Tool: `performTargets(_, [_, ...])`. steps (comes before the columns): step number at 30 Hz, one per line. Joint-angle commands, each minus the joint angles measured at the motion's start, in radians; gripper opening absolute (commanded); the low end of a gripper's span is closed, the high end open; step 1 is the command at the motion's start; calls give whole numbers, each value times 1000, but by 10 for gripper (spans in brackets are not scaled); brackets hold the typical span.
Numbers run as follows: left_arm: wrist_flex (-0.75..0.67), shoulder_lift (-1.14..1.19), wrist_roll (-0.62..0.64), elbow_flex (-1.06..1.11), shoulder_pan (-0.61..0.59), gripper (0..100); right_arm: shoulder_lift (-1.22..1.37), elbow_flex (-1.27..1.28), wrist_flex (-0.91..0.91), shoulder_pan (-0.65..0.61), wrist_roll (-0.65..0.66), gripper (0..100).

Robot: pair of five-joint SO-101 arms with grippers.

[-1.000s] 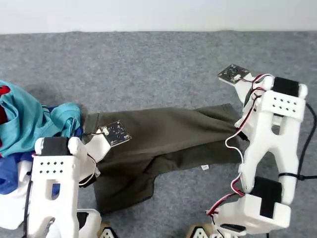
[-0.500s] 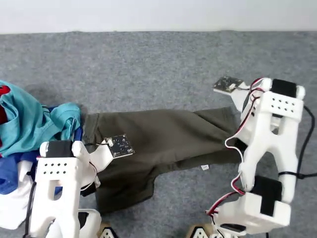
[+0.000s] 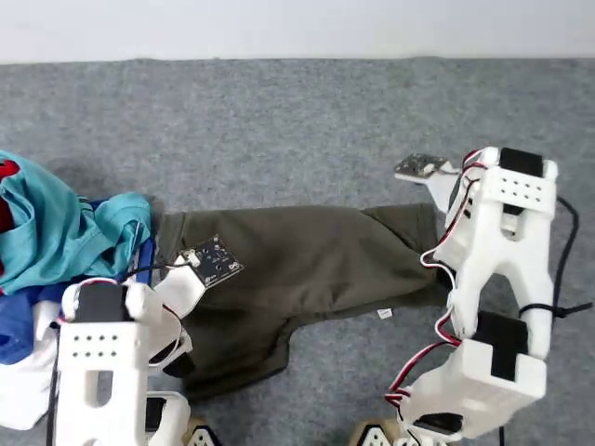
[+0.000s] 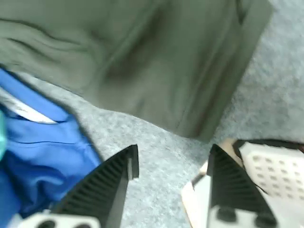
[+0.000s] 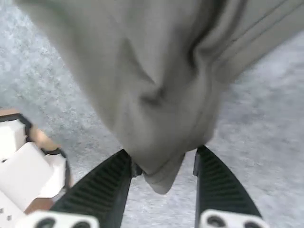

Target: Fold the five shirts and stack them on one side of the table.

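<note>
The olive shirt [image 3: 307,260] lies across the middle of the high view on the grey table [image 3: 279,121], its long axis running from left to right; one end is just beside the heap of a teal shirt [image 3: 56,232] and a blue shirt [image 4: 42,156] at the left edge, the other ends under the right arm at the right of the frame. Each arm stands at one end of that axis; the right gripper [image 5: 161,161] has a bunched fold of olive cloth between its jaws but does not pinch it (the cloth hangs close up against its camera). The left gripper [image 4: 173,152] is spread with nothing in it, tilted down over the shirt's lower left hem, the hem lying just ahead of its tips; I judge it is the nearer to the loose end.
</note>
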Motion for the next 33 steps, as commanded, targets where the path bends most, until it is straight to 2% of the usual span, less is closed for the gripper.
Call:
performTargets(1, [-64, -69, 78, -44, -9, 236, -7, -135, 10, -13, -23, 187])
performTargets(7, [-196, -75, 259, -120, -6, 224, 10, -281, -31, -45, -235, 184])
performTargets(13, [-333, 21, 334, -122, -3, 105, 48, -281, -143, -105, -446, 181])
performTargets(16, [-439, 160, 364, -128, -2, 57, 110, -281, -208, -145, -535, 113])
performTargets(19, [-534, 333, 396, -159, 0, 36, 194, -281, -282, -171, -560, 4])
performTargets(26, [-554, 758, 404, -375, 0, 14, 372, -287, -351, -188, -563, 9])
performTargets(33, [-534, 1073, 397, -555, 2, 14, 464, -287, -529, -162, -555, 9])
